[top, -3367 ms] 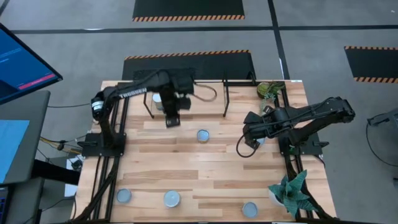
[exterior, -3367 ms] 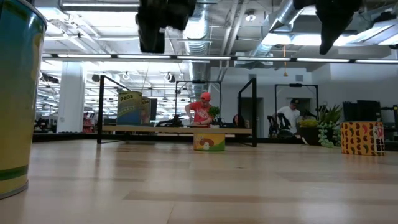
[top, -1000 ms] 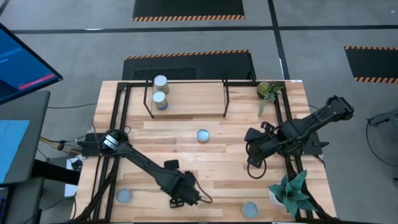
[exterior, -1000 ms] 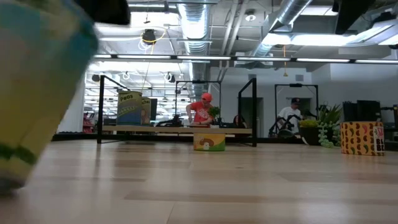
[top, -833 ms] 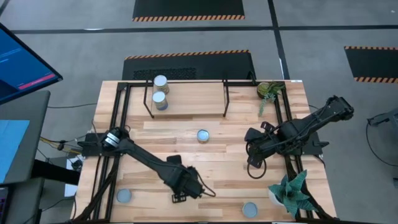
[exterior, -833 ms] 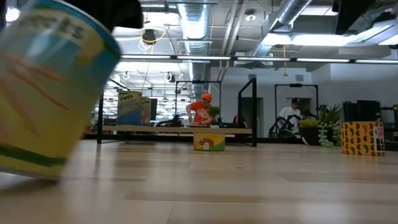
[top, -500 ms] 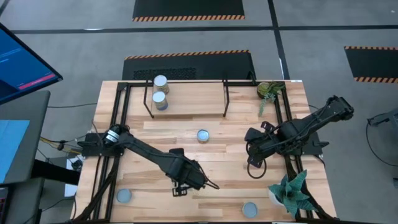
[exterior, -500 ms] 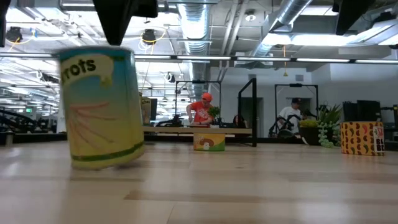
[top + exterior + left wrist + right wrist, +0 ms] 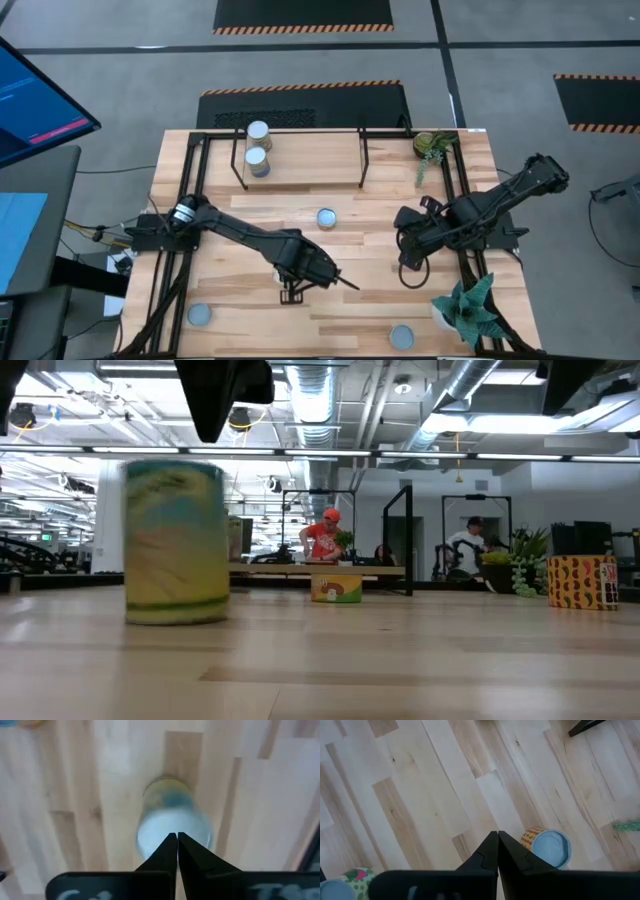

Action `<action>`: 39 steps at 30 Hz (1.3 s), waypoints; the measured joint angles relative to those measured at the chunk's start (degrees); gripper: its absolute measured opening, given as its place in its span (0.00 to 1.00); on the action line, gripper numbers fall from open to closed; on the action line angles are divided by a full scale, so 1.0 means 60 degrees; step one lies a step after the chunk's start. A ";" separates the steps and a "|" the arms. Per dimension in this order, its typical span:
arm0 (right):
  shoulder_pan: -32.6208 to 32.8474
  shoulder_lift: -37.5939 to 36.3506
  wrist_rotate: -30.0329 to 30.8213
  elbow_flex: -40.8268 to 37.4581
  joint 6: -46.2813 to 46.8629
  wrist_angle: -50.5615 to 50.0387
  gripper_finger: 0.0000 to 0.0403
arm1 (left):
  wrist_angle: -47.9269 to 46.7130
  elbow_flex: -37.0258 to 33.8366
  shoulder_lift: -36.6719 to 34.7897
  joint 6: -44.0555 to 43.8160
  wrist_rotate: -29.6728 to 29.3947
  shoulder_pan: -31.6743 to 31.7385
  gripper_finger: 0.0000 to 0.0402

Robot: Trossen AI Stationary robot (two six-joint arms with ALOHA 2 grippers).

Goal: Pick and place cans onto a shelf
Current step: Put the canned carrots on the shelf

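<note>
I see my left gripper (image 9: pixel 177 836) pinched shut over a pale-topped cylindrical tin (image 9: pixel 173 826) standing upright on the light wooden plank table (image 9: pixel 380 290), mid-front. Two silvery-topped tins (image 9: pixel 257 147) sit on the black-rod, wooden-board shelf (image 9: pixel 300 170) at the back. My right gripper (image 9: pixel 497 835), fingers together, hangs by the right edge.

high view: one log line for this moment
left gripper above can, mid-table | right gripper shut, idle | shelf: two cans

Shelf (image 9: pixel 300 172) right half free; two cans (image 9: pixel 257 148) occupy left end.
</note>
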 joint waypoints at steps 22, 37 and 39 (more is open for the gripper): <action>0.0000 0.0000 0.0004 0.0000 0.0022 0.0004 0.06 | 0.0680 -0.0644 0.0036 -0.0036 0.0569 -0.0073 0.00; 0.0001 0.0000 0.0004 0.0000 0.0018 0.0047 0.06 | 0.0438 -0.0646 -0.0054 -0.1034 0.0797 -0.0040 0.02; 0.0000 0.0000 0.0004 0.0000 0.0018 0.0050 0.07 | 0.0476 -0.0626 -0.0138 -0.1066 0.0864 -0.0040 0.04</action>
